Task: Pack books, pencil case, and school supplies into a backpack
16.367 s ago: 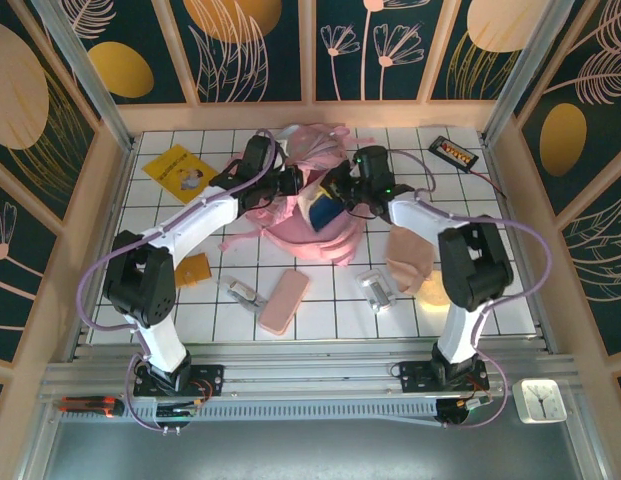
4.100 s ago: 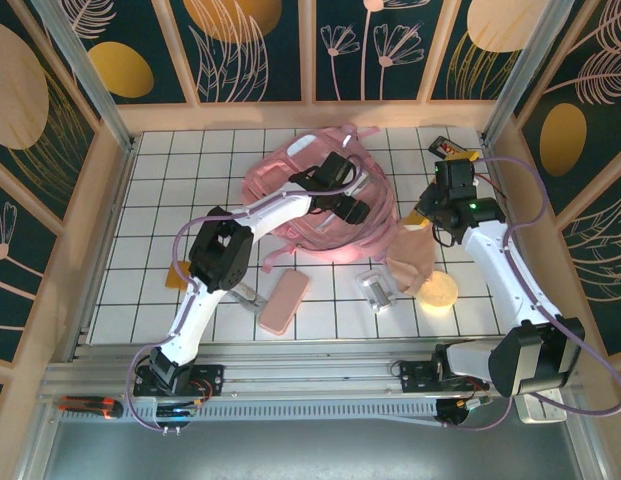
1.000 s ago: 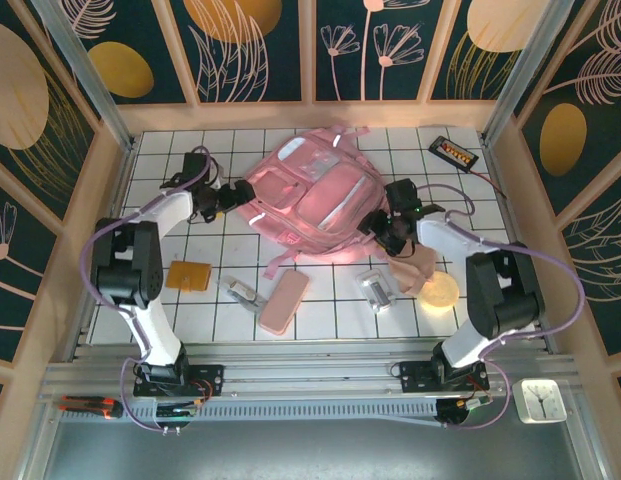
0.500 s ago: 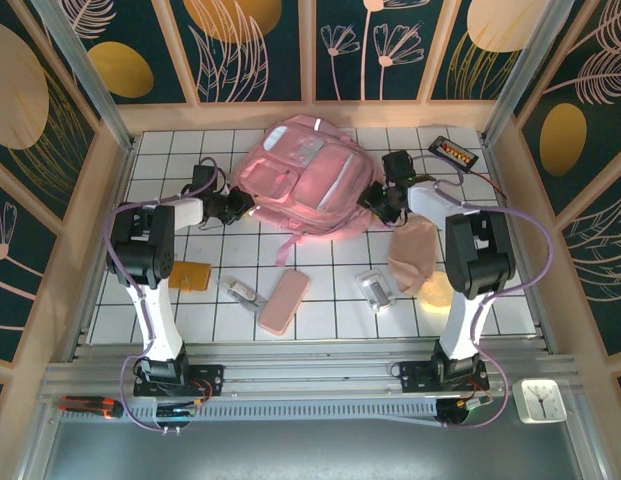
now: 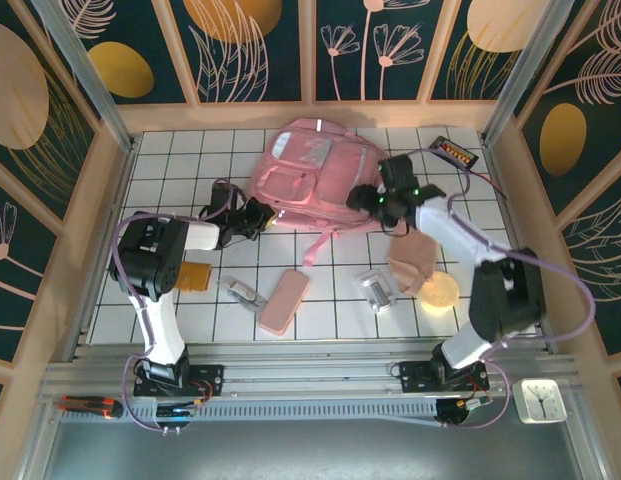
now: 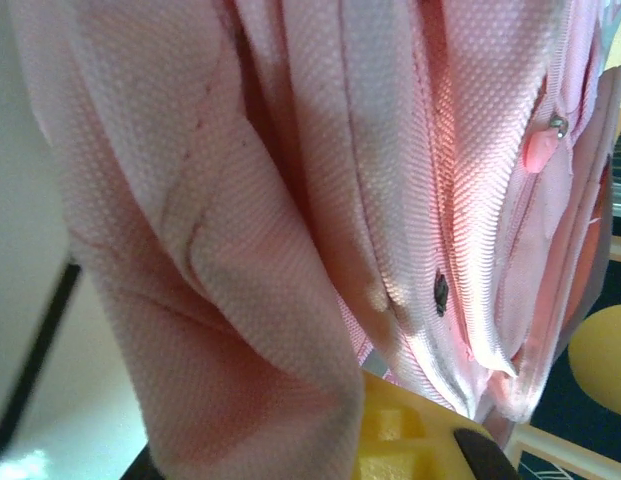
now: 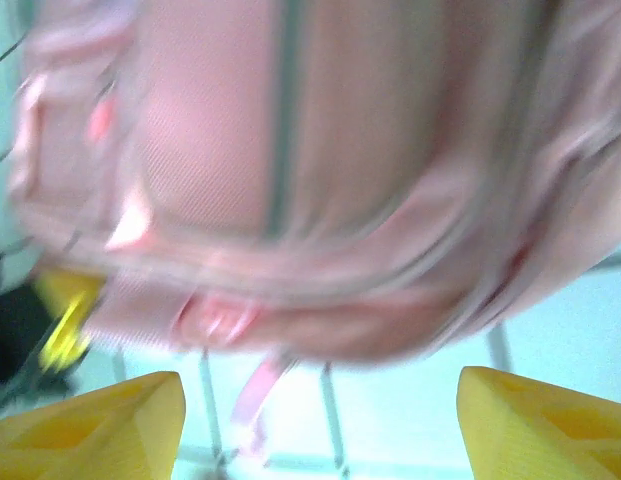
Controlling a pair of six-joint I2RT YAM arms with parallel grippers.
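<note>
One backpack [image 5: 308, 172] — left gripper [image 5: 258, 214] clamped on it, right gripper [image 5: 363, 198] spread apart.

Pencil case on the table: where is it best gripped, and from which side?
Grip the pencil case at its middle, across the narrow width, coming straight down from above. It lies flat and slightly diagonal, so the wrist probably must turn to match. The silver clip lies close on its left.

The backpack [image 5: 310, 175] blocks the back middle of the table [image 5: 170, 165], leaving bare tiles open to its left and in front of the pencil case [image 5: 283, 302].
</note>
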